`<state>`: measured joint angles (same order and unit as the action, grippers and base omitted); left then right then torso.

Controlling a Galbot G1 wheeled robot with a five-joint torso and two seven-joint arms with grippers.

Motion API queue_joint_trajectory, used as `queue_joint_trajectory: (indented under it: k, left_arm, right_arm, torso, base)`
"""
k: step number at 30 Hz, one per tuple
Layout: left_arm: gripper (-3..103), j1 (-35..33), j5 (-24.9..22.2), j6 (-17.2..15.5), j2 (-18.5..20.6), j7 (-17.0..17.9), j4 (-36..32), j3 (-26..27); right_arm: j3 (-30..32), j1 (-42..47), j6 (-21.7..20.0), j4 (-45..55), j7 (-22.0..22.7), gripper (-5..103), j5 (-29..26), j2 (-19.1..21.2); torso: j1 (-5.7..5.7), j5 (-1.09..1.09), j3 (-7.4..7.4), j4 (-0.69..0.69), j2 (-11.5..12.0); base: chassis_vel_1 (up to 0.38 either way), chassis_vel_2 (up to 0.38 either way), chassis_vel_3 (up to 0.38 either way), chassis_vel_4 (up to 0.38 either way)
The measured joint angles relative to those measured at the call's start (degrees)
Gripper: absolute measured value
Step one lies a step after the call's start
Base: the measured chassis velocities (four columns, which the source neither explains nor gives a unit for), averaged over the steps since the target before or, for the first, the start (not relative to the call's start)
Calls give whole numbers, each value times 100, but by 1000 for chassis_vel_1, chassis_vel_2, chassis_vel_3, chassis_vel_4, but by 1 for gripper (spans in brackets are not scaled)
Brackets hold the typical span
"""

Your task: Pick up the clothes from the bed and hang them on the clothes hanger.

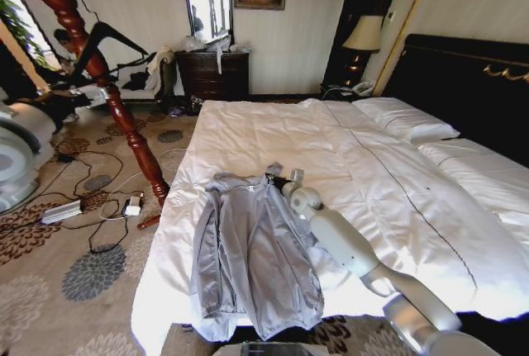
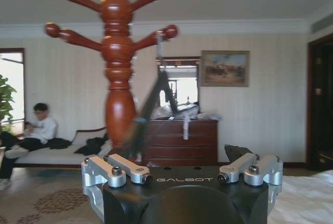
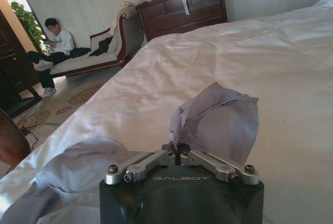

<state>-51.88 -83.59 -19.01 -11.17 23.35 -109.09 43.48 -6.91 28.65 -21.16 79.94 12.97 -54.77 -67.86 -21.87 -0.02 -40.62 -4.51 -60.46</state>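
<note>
While the right hand, marked GALBOT, pinches the jacket collar, left hand apparently released.

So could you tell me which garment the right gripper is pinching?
The light grey jacket on the bed; the right gripper pinches its raised collar end, unlike the dark sofa garments.
</note>
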Motion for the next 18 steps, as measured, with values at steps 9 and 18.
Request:
queue_joint_trajectory:
  k: [9,18]
  left_arm:
    - [100,119,-539,-33,126,3,183,200]
    - [100,-366,283,-68,-909,246,-898,-1040]
  right_arm:
    - [39,-25,15,-12,-18,0,-5,62]
    - [341,101,19,27,13,0,-46,352]
  torso:
    - [0,4,1,6,0]
    - [0,3,0,0,0]
  base:
    - [0,0,0,0]
    - [0,0,0,0]
